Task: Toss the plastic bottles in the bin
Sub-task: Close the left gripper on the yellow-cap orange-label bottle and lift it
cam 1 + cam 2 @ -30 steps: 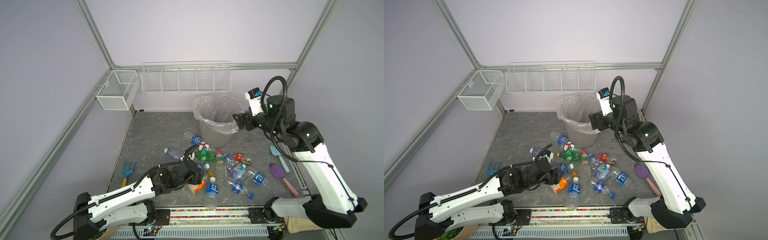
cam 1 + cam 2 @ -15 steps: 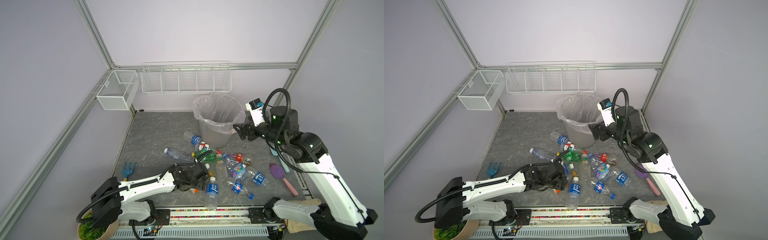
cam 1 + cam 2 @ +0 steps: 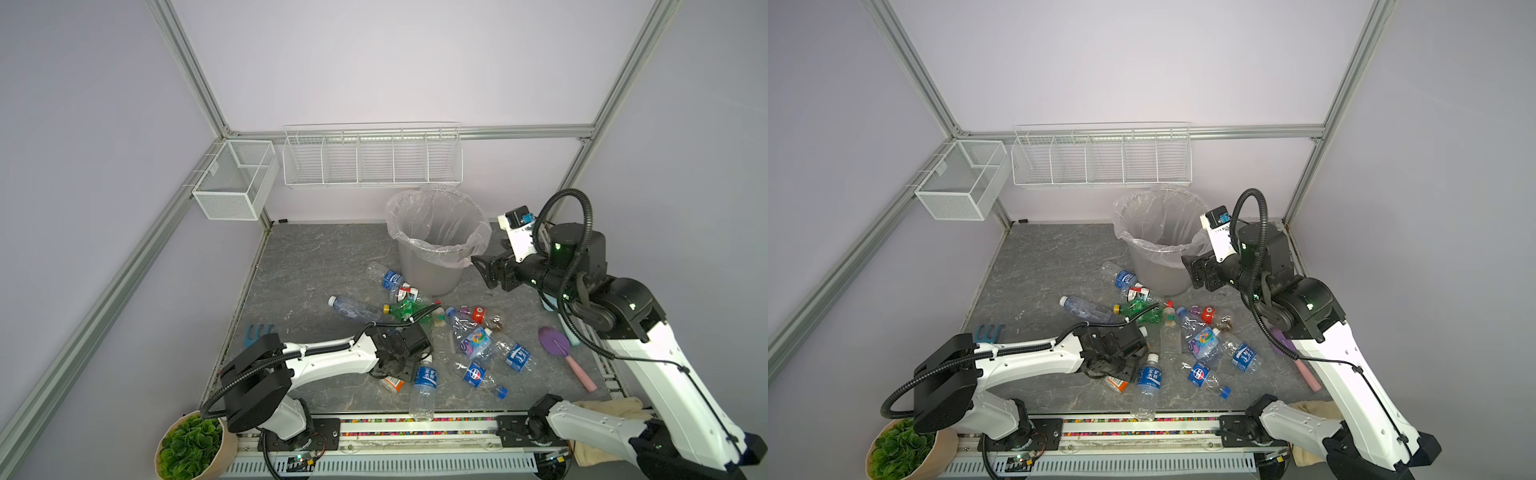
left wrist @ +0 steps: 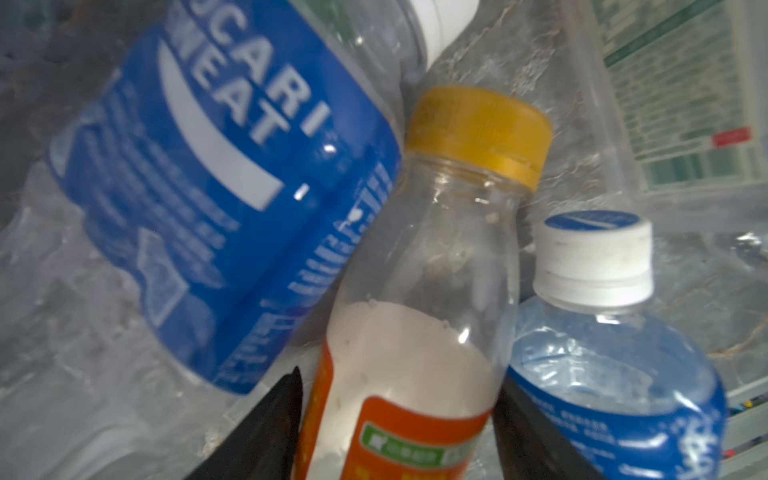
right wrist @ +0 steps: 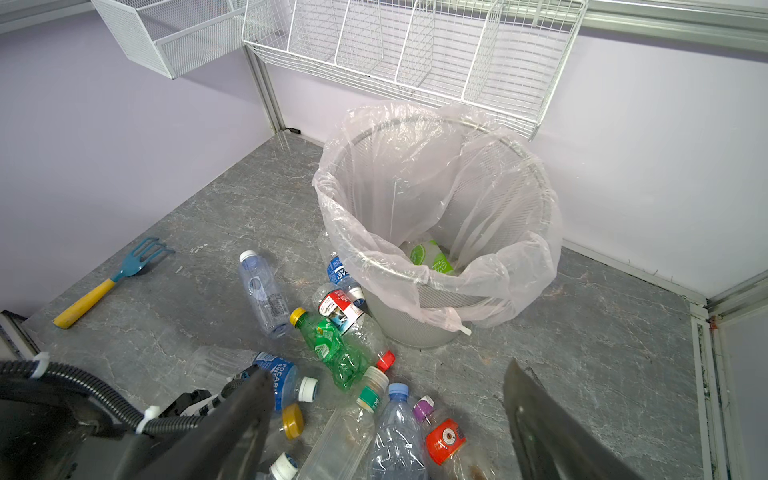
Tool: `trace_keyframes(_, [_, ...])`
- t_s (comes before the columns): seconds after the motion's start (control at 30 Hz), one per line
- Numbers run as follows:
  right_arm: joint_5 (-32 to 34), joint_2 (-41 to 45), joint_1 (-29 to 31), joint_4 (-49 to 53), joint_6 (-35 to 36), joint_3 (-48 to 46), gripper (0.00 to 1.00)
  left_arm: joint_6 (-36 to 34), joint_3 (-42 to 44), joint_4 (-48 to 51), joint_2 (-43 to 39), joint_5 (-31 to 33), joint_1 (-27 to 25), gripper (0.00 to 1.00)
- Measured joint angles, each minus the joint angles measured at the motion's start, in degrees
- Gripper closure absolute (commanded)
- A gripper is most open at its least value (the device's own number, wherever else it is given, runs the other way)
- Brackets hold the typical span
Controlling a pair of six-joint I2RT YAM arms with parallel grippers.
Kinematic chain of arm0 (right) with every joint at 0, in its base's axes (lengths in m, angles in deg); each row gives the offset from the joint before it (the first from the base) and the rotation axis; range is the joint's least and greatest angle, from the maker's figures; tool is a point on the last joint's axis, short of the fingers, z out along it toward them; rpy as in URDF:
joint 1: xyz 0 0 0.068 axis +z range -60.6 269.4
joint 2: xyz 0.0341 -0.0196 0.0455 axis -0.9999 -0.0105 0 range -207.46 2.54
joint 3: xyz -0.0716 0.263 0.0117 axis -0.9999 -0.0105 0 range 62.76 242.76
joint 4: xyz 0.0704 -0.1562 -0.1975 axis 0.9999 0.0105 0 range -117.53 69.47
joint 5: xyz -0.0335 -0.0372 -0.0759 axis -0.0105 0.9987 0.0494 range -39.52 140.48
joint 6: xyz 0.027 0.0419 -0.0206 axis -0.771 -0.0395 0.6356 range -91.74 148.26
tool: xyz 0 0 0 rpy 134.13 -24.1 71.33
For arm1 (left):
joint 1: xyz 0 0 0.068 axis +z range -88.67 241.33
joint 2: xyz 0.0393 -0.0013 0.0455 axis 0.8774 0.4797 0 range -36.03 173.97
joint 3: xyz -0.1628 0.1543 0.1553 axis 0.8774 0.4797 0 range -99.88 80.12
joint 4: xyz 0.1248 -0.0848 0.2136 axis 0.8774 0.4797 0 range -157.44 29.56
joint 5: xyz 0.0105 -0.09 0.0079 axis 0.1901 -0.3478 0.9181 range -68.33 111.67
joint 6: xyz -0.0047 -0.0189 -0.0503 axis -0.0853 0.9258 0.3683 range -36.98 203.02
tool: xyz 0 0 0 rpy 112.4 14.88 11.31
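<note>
Several plastic bottles lie scattered in front of the bin [image 3: 428, 276] [image 3: 1158, 276] [image 5: 415, 332]. The bin is lined with a clear bag, and a green-labelled bottle [image 5: 430, 257] lies inside it. My left gripper [image 4: 401, 374] [image 3: 399, 365] is low over an orange-labelled, yellow-capped bottle [image 4: 415, 332] [image 3: 392, 383] [image 3: 1116, 383]. It is open, with its fingers close against both sides of that bottle, which rests on the floor. Blue-labelled bottles [image 4: 232, 187] [image 4: 602, 374] flank it. My right gripper [image 5: 386, 370] [image 3: 484, 270] [image 3: 1192, 270] hangs open and empty just right of the bin.
A green crushed bottle [image 3: 405, 309] [image 5: 332, 345], a multicoloured one [image 3: 476, 340] and a red-labelled one [image 5: 444, 440] lie mid-floor. A blue rake [image 3: 257, 332] lies left and a purple trowel [image 3: 555, 345] right. Wire baskets [image 3: 372, 160] hang on the back wall. A potted plant [image 3: 191, 444] stands at front left.
My left arm has stretched out low and settled its fingers around the orange-labelled bottle, narrowing slightly. My right gripper has sunk a little beside the bin, still open.
</note>
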Motion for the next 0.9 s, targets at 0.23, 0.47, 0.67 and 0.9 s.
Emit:
trace_keyframes(0.23, [0.46, 0.20, 0.00, -0.31, 0.02, -0.68, 0.11, -0.94, -0.37, 0.48, 3.06, -0.79, 0.00, 0.50])
trace_keyframes(0.47, [0.44, 1.09, 0.00, -1.16, 0.00, -1.42, 0.11, -1.55, -1.77, 2.16, 2.05, -0.57, 0.00, 0.63])
trace_keyframes(0.67, [0.44, 2.36, 0.00, -1.49, -0.04, -2.36, 0.11, -2.36, -4.50, 5.27, -3.98, 1.25, 0.00, 0.70])
trace_keyframes(0.9, [1.05, 4.37, 0.00, -1.86, -0.17, -3.23, 0.11, -5.70, -9.35, 6.67, -14.60, 5.18, 0.00, 0.77])
